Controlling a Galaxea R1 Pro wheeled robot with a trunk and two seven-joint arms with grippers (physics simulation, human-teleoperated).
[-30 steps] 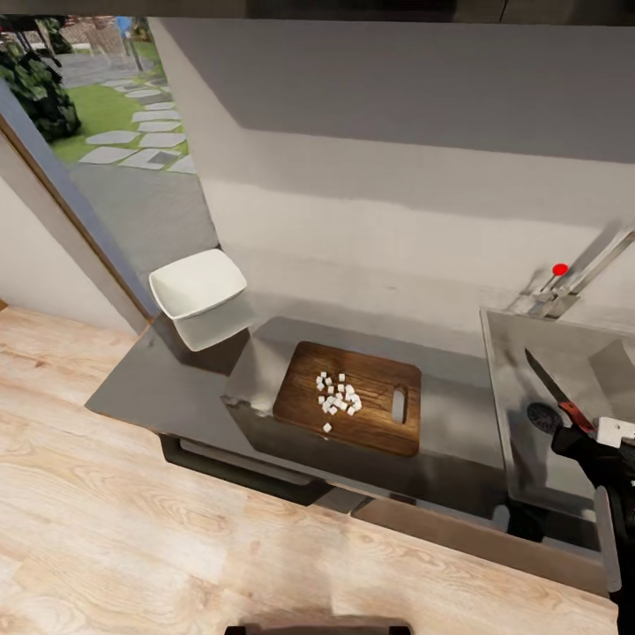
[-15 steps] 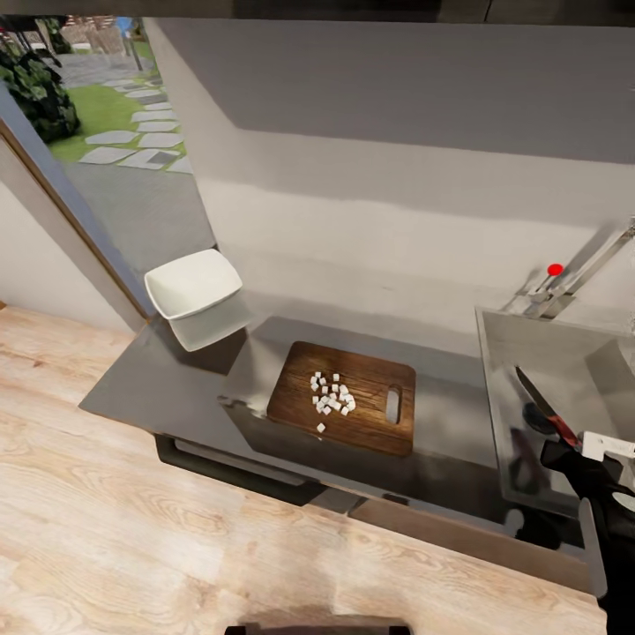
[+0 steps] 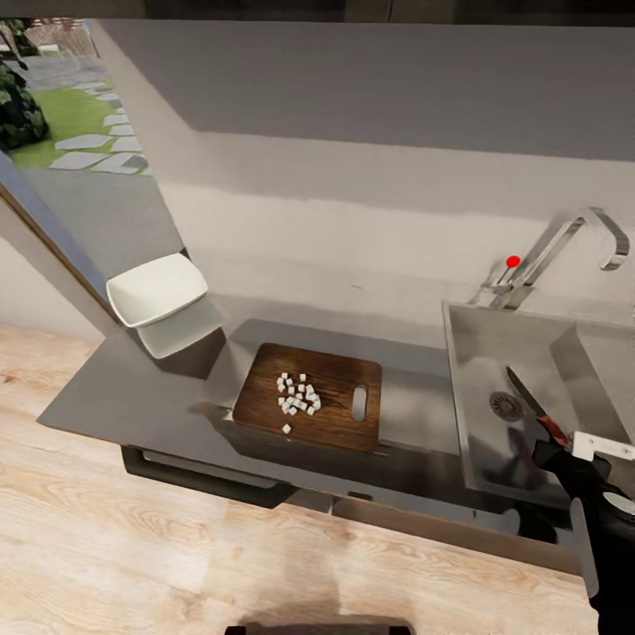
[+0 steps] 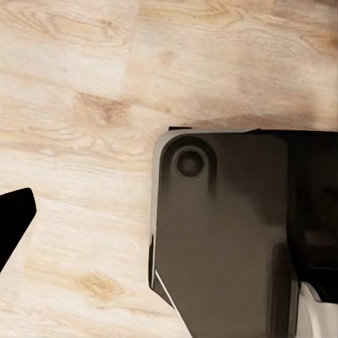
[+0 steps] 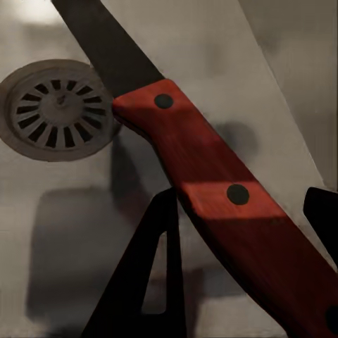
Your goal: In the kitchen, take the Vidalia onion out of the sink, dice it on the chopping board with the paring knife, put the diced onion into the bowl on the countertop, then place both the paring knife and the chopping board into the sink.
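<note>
Kitchen counter, knife held over the sink by the robot's right arm.

At far left on the countertop sits the white bowl, apart from the chopping board; the board lies flat near the counter's front edge, slot handle toward the right, with white diced onion pieces scattered on its left half. To the right, the sink is recessed into the worktop, its chrome tap with red-tipped lever at the far rim. At near right the right gripper is closed on the red handle of the paring knife, dark blade pointing far-left above the drain. The left wrist view looks down on the wooden floor and the robot's dark base; whether the left gripper is open cannot be told.
</note>
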